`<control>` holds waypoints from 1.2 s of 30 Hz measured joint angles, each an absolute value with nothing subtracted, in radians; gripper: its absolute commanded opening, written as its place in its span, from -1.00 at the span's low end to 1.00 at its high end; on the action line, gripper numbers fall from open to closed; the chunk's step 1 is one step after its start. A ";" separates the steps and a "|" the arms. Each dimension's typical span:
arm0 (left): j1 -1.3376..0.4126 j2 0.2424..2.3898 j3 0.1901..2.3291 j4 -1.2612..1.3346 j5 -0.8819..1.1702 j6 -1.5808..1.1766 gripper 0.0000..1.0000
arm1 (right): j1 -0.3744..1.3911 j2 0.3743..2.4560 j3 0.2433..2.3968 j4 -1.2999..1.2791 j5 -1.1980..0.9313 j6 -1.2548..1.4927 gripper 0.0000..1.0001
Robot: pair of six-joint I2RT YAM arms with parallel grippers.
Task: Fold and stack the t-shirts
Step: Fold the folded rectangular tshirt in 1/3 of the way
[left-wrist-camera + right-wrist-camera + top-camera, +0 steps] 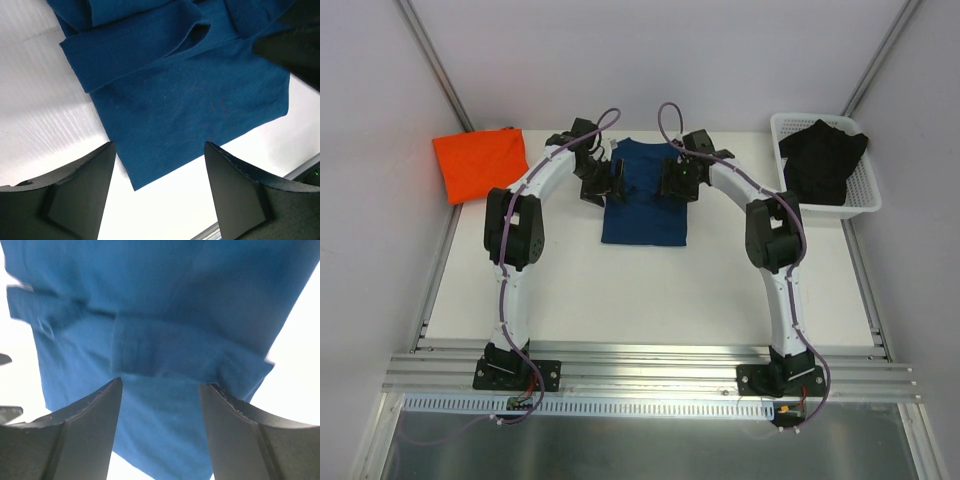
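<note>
The white rectangular desk (650,290) is widest open in its near half: a bare stretch runs from the aluminium rail (650,365) at the near edge up to the near hem of the blue shirt, and from the left edge across to the right. Free strips also lie to either side of that shirt, between it and the things at the two far corners.

The left arm (515,230) and the right arm (775,235), both white with black joints, rise from their bases at the rail, bow outward at the elbows and curve back in toward the middle of the far half. Their wrists end on either side of the blue shirt, the left jaws at its left edge and the right jaws at its right edge. Both pairs of jaws stand apart and grip nothing. Whether they touch the cloth or hang just above it cannot be told from these views.

The navy blue cotton t-shirt (643,205) lies flat between them, folded into a narrow upright rectangle with straight side edges. The left wrist view shows a sleeve turned in over its body (200,95) and one lower corner on the desk between the fingers. The right wrist view shows it (165,300) with a folded band across it.

The bright orange t-shirt (480,165) lies folded at the far left corner and seems to lap over the left edge.

The white plastic mesh basket (860,205) sits at the far right corner, with a crumpled black garment (823,160) in it
</note>
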State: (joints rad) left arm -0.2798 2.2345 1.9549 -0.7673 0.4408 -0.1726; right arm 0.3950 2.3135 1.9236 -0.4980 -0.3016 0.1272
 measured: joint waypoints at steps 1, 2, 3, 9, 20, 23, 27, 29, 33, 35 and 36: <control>-0.280 2.234 1.954 -0.767 0.440 -0.173 0.44 | 0.391 2.328 1.950 -0.500 -0.296 0.125 0.32; -0.280 2.234 1.953 -0.767 0.440 -0.173 0.44 | 0.387 2.340 1.977 -0.501 -0.291 0.121 0.32; -0.280 2.234 1.952 -0.767 0.441 -0.173 0.44 | 0.383 2.354 2.011 -0.506 -0.286 0.118 0.32; -0.280 2.234 1.923 -0.767 0.441 -0.173 0.44 | 0.359 2.405 2.203 -0.477 -0.240 0.111 0.33; -0.281 2.234 1.903 -0.768 0.440 -0.173 0.44 | 0.353 2.368 2.152 -0.429 -0.246 0.125 0.33; -0.281 2.234 1.908 -0.768 0.441 -0.175 0.44 | 0.353 2.317 2.030 -0.447 -0.280 0.152 0.33; -0.281 2.234 1.918 -0.767 0.441 -0.176 0.44 | 0.355 2.248 1.906 -0.476 -0.308 0.175 0.33; -0.281 2.234 1.921 -0.767 0.442 -0.178 0.44 | 0.356 2.227 1.881 -0.480 -0.318 0.180 0.33; -0.281 2.234 1.922 -0.767 0.442 -0.184 0.44 | 0.358 2.208 1.869 -0.479 -0.324 0.181 0.34; -0.281 2.234 1.922 -0.767 0.442 -0.187 0.44 | 0.360 2.207 1.869 -0.478 -0.323 0.181 0.35; -0.281 2.234 1.922 -0.767 0.442 -0.187 0.44 | 0.362 2.207 1.868 -0.479 -0.323 0.181 0.35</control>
